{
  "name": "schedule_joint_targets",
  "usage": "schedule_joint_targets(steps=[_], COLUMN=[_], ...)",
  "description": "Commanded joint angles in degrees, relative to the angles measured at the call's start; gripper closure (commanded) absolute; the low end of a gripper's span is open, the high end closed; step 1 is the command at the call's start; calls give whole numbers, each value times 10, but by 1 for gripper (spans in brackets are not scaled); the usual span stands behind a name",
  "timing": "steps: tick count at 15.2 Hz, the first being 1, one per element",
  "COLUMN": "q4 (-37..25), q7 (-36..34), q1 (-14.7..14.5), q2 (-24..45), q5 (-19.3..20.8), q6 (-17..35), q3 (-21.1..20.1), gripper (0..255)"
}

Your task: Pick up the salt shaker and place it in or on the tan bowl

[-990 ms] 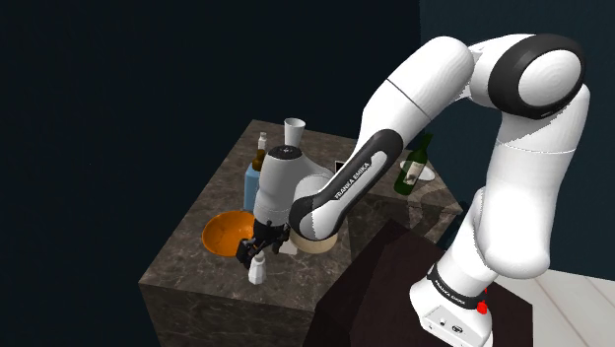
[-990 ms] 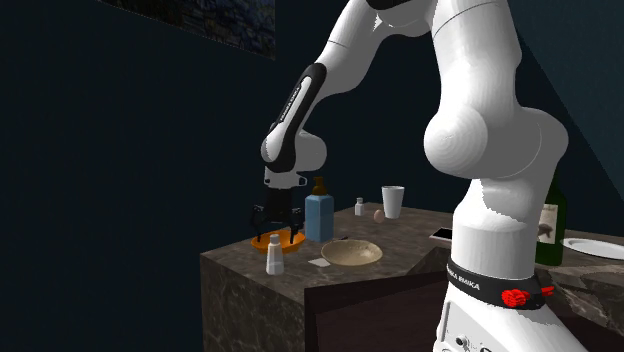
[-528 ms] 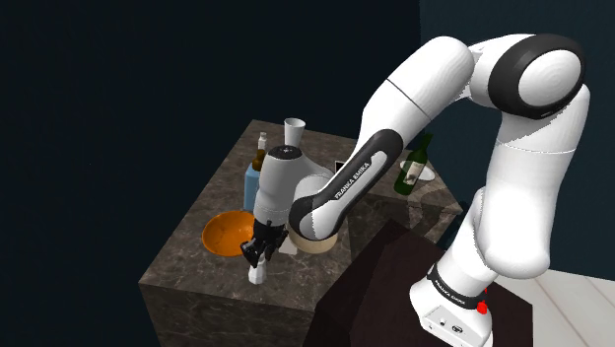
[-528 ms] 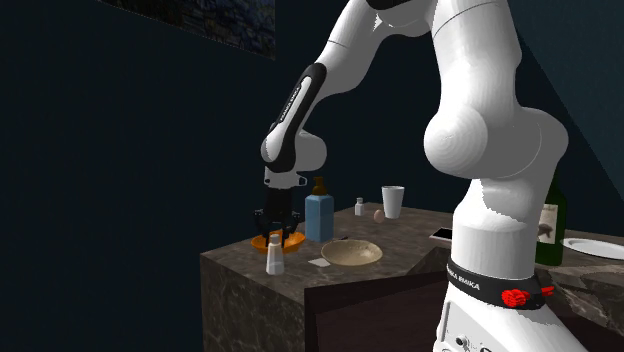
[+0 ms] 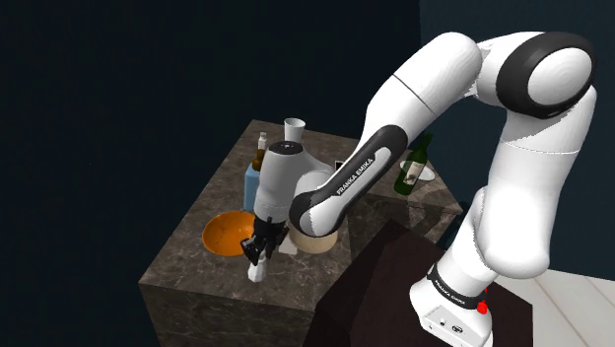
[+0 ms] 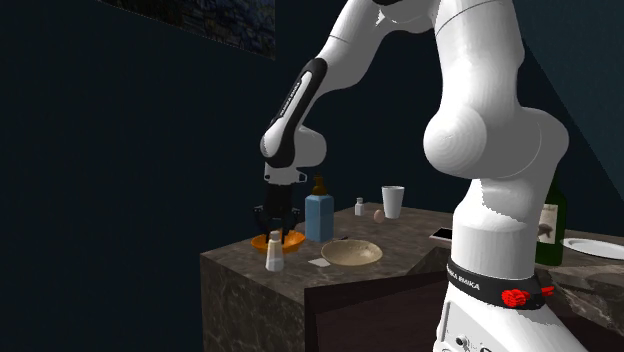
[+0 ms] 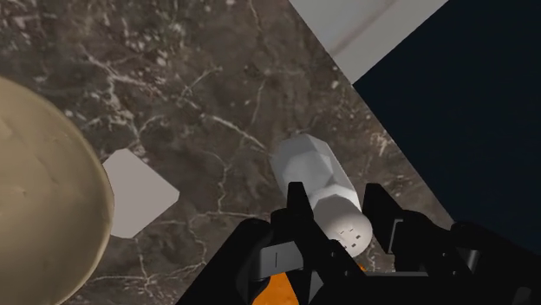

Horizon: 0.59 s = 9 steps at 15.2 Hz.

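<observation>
This is a kitchen in a home. A dark, veined stone counter [image 5: 187,251] carries tableware and things for food and drink: an orange bowl [image 5: 225,234], a tan bowl [image 6: 352,253], a white cup [image 5: 294,128], a plate [image 6: 595,247], a green wine bottle [image 5: 408,175], a blue bottle [image 6: 318,216] with a brown top, and a salt shaker [image 6: 273,257] near the counter's edge. The walls [image 5: 118,99] around it are dark blue, and a picture [image 6: 215,18] hangs high on one of them. Pale floor [image 5: 581,296] shows beside the counter.
</observation>
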State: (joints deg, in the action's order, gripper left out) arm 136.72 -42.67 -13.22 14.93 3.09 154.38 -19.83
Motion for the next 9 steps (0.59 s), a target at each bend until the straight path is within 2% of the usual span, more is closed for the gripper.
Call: schedule_joint_targets(steps=[1,9], q4=[-1,-5], q7=[5,28], q1=[4,14], q2=[-14,-72], q5=[-9,-44], q6=[-14,-73], q3=[-5,-20], gripper=[255,255])
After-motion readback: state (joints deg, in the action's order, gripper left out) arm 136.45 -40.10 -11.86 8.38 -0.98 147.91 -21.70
